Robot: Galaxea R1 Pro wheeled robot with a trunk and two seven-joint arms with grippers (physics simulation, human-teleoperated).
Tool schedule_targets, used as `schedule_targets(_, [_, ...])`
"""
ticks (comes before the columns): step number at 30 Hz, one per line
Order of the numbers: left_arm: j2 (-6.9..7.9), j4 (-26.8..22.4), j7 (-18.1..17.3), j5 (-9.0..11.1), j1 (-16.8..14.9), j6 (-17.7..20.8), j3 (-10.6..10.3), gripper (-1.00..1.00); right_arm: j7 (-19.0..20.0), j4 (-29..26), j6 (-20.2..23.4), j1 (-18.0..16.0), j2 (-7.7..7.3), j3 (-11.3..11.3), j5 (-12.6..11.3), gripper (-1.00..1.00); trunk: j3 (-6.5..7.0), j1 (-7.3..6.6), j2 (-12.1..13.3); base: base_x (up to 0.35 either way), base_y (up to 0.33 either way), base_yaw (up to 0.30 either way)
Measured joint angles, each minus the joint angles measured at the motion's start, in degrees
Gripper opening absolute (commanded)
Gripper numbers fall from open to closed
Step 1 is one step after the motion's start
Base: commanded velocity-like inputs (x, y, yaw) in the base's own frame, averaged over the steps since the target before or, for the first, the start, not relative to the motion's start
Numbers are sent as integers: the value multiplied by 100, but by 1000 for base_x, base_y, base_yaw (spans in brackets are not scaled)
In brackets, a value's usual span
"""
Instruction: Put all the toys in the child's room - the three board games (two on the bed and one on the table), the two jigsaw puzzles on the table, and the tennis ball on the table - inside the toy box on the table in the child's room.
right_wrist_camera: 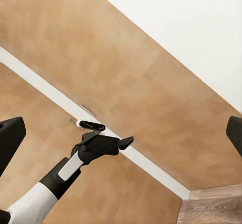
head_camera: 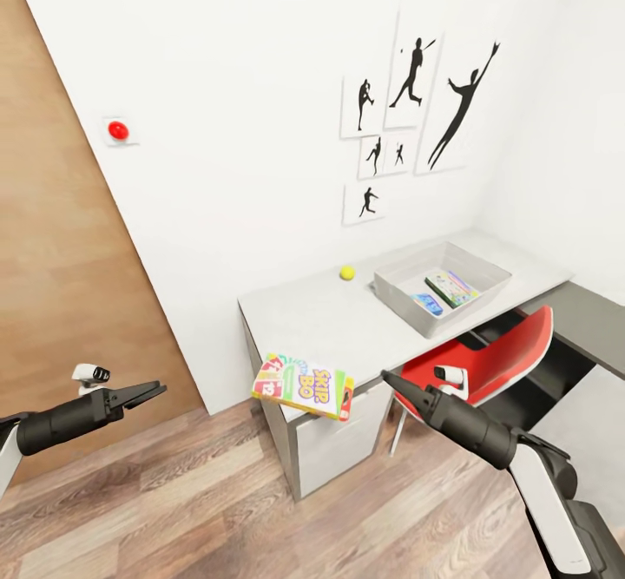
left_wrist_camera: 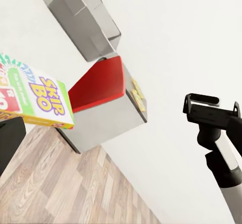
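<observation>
Hanging over the wood floor (head_camera: pixel 174 492), the left gripper (head_camera: pixel 154 389) points toward the table (head_camera: pixel 330 319) with its fingers spread wide open and nothing between them; the right wrist view shows that same gripper (right_wrist_camera: pixel 126 141) from the side. The right gripper (head_camera: pixel 388 379) hovers just beside the table's front edge, fingers also parted: its own wrist view shows 2 dark fingers (right_wrist_camera: pixel 11 138) spread wide at the frame's sides. Neither grips anything.

Between the 2 grippers, a yellow-green-red board game (head_camera: pixel 304 386) printed "SKIP BO" sits tilted at the table's near corner, overhanging the edge. Farther back on the light grey top lies the tennis ball (head_camera: pixel 347 273), near the wall. Beside it stands the toy box (head_camera: pixel 408 297), holding a small blue box (head_camera: pixel 428 304) and a green-printed one (head_camera: pixel 451 287). A red chair (head_camera: pixel 495 362) is tucked under the table. Silhouette posters (head_camera: pixel 417 119) hang on the wall above.
</observation>
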Motion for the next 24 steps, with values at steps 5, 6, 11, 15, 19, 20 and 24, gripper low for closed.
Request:
schedule_targets(5, [1, 4, -3, 0, 0, 0, 0, 100, 1, 0, -6, 7, 0, 0, 1, 100, 47, 0, 0, 0, 0, 0])
schedule_targets(6, [1, 2, -4, 0, 0, 0, 0, 100, 1, 0, -7, 7, 0, 0, 1, 100, 57, 0, 0, 0, 0, 0])
schedule_targets(11, [2, 0, -2, 0, 0, 0, 0, 100, 1, 0, -7, 5, 0, 0, 1, 100, 104, 0, 0, 0, 0, 0])
schedule_targets(15, [-2, 2, -2, -1, 0, 0, -1, 100, 1, 0, -9, 7, 0, 0, -1, 100, 143, 0, 0, 0, 0, 0])
schedule_targets(19, [0, 0, -9, -1, 0, -2, 0, 100, 1, 0, -14, 9, 0, 0, 1, 100, 180, 0, 0, 0, 0, 0])
schedule_targets(20, [2, -1, -14, -1, 0, -5, 0, 100, 1, 0, -15, 9, 0, 0, 1, 100, 190, 0, 0, 0, 0, 0])
schedule_targets(24, [5, -1, -36, 0, 0, -90, 5, 100, 1, 0, -18, 10, 0, 0, -2, 100, 228, 0, 0, 0, 0, 0])
